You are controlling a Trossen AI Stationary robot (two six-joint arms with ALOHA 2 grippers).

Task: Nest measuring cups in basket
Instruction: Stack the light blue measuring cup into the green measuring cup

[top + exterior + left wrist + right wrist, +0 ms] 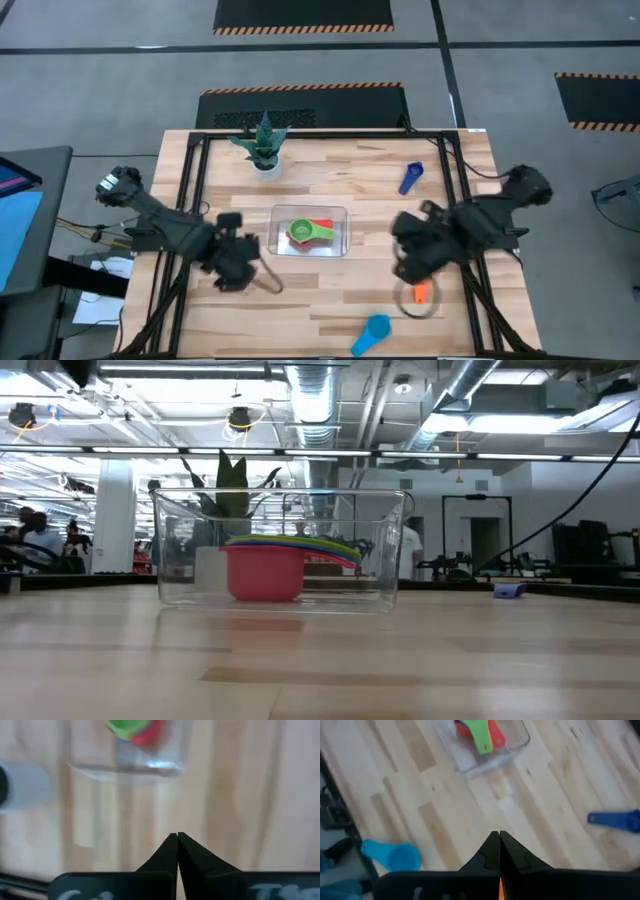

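Both claws pressed narrow, empty: left claw [177, 837], right claw [499, 835]; orange cup [420, 293] half hidden under right arm

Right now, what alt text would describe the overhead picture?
A clear basket mid-table holds nested green and red measuring cups, with two dark robot arms either side. Dark blue, light blue and orange cups lie outside, away from a potted plant.
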